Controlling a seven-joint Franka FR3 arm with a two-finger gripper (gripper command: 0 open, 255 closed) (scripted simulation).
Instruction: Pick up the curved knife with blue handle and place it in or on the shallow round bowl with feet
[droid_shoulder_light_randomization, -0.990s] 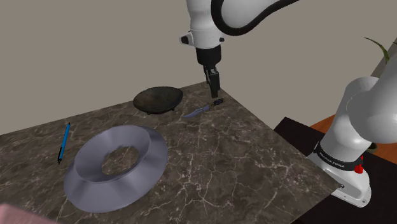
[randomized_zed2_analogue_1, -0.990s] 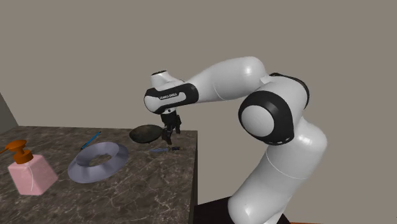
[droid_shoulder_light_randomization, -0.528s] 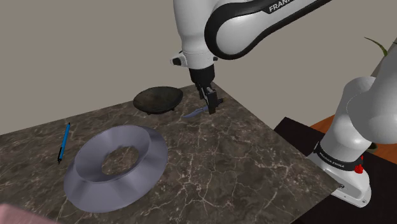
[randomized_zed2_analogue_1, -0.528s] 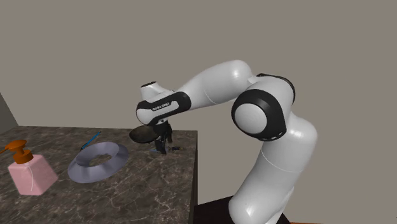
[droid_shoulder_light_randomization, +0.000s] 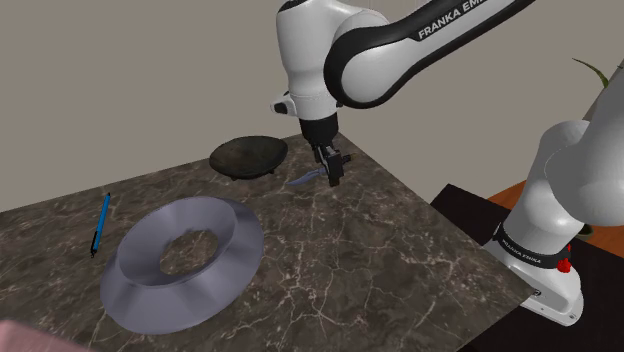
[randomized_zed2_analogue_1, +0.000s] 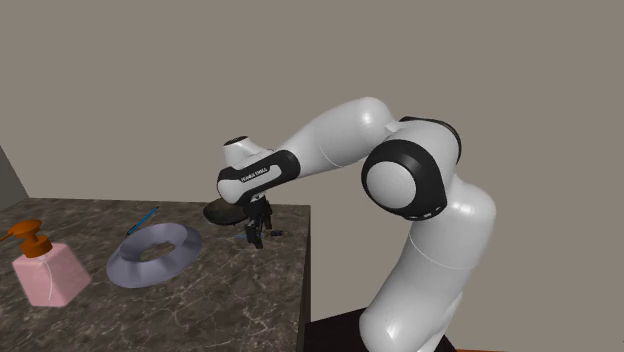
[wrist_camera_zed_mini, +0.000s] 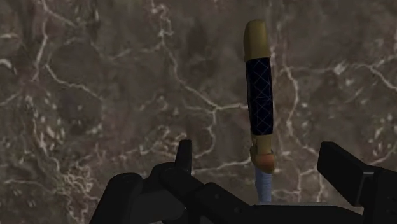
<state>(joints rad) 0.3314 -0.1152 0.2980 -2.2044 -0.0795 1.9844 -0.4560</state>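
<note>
The jaws stand apart, low over the dark marbled worktop (droid_shoulder_light_randomization: 350, 260), with the knife (wrist_camera_zed_mini: 259, 95) lying lengthwise between them. In the wrist view the two black fingers (wrist_camera_zed_mini: 343, 168) come up on either side of the pale blade, just behind the small tan guard. The dark blue cross-hatched handle, capped in tan, runs on ahead toward the upper middle of the frame. Neither finger seems to touch the knife, so I judge it is not yet gripped.

In the shoulder view the jaws sit a little above the centre of the frame, and the blade tip pokes out just to their left, flat on the stone. Near that tip, farther up and to the left, is the dark shallow bowl (droid_shoulder_light_randomization: 248, 153) on its short feet, with nothing in it.

As for progress, the approach looks finished and the jaws are lined up over the knife. Closing, lifting, carrying it the short way to the bowl and letting go all remain to be done.

Farther out, a wide grey flared ring (droid_shoulder_light_randomization: 185, 262) takes up the lower left of the shoulder view. A blue pen (droid_shoulder_light_randomization: 101, 222) lies beyond it near the left edge. A pink pump bottle (randomized_zed2_analogue_1: 45, 272) stands at the lower left of the second exterior view.
</note>
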